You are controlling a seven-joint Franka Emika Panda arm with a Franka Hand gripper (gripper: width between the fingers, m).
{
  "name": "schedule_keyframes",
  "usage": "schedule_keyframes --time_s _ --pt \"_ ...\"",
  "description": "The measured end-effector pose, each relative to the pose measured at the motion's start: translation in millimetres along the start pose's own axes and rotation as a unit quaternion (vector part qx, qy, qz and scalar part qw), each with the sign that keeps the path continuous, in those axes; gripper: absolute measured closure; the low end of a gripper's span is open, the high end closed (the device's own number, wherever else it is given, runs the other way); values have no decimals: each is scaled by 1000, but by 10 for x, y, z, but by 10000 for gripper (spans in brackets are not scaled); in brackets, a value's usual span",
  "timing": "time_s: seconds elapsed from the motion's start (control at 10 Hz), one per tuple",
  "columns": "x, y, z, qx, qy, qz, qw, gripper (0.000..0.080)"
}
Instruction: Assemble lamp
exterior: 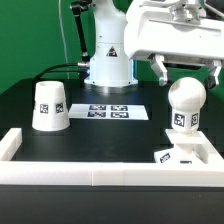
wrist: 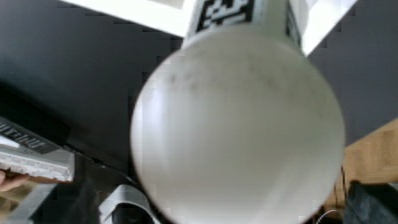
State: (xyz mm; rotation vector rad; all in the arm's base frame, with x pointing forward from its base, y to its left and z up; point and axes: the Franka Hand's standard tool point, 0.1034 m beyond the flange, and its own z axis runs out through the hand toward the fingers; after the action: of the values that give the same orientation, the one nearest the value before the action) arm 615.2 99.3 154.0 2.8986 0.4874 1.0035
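A green wall backs a black desk (exterior: 110, 135), and white rails (exterior: 90, 172) edge its near side and both ends. One white arm stands at the far middle. One marker board (exterior: 115, 112) lies flat in front of it.

I count three lamp parts, each white and tagged. The one shade (exterior: 50, 105) stands alone, wide end down, toward the exterior view's left, well apart from the others. The one base (exterior: 197, 153) lies in the near corner on the exterior view's right. The one bulb (exterior: 185, 103) stands upright on it, ball uppermost.

The gripper (exterior: 186, 76) hangs just above the ball. Its two dark fingers (exterior: 159, 68) are spread wider than the ball, one to each side, and grip nothing. In the wrist view the bulb (wrist: 240, 130) fills about half the picture, with a tag at its far end.
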Motion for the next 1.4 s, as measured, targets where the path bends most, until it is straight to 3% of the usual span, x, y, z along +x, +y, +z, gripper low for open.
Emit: schedule_keyframes --time_s 0.4,0.6,0.8,1.0,1.4 --pt "-36 -40 34 8 -21 -1 1000 101" --pt "-115 -108 82 37 -109 1 993 101" --pt "-136 -97 99 52 -163 2 985 101" --pt "-220 -146 83 76 -261 2 962 101" --pt "-261 -197 134 100 -374 -1 922 101"
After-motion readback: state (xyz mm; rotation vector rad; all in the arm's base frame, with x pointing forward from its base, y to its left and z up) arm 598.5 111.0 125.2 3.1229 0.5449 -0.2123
